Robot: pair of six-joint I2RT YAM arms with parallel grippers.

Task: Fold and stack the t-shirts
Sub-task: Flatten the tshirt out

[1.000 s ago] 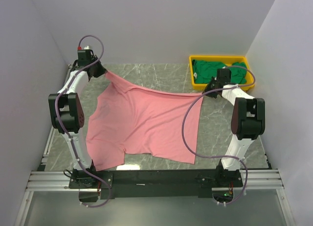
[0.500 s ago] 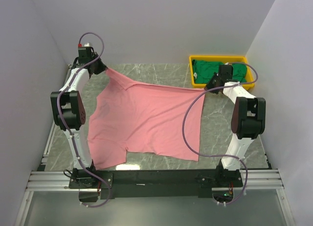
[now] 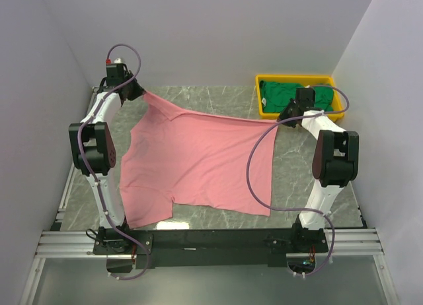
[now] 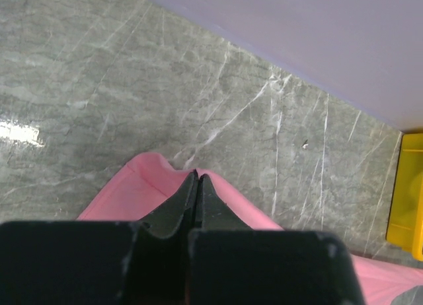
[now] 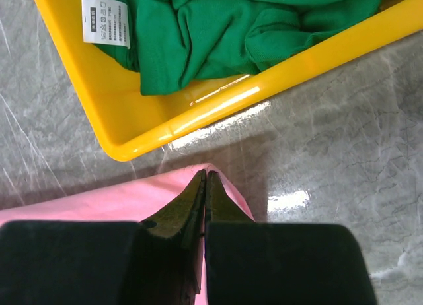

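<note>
The pink t-shirt (image 3: 198, 160) hangs stretched between both grippers above the grey marble table, its lower edge trailing near the arms' bases. My left gripper (image 3: 141, 94) is shut on its far left corner; the left wrist view shows pink cloth (image 4: 125, 196) pinched at the closed tips (image 4: 196, 176). My right gripper (image 3: 277, 120) is shut on its far right corner, with pink cloth (image 5: 99, 203) round the closed tips (image 5: 204, 173). The dark green t-shirt (image 3: 291, 95) lies crumpled in the yellow tray (image 3: 264, 110), also seen in the right wrist view (image 5: 231, 34).
The yellow tray (image 5: 198, 113) stands at the far right corner, just beyond my right gripper. Grey walls close in the table at the back and both sides. A metal rail (image 3: 211, 242) runs along the near edge.
Both grippers have pulled the shirt's top edge a little farther back and tauter over the second; since half a second ago almost nothing has moved.
</note>
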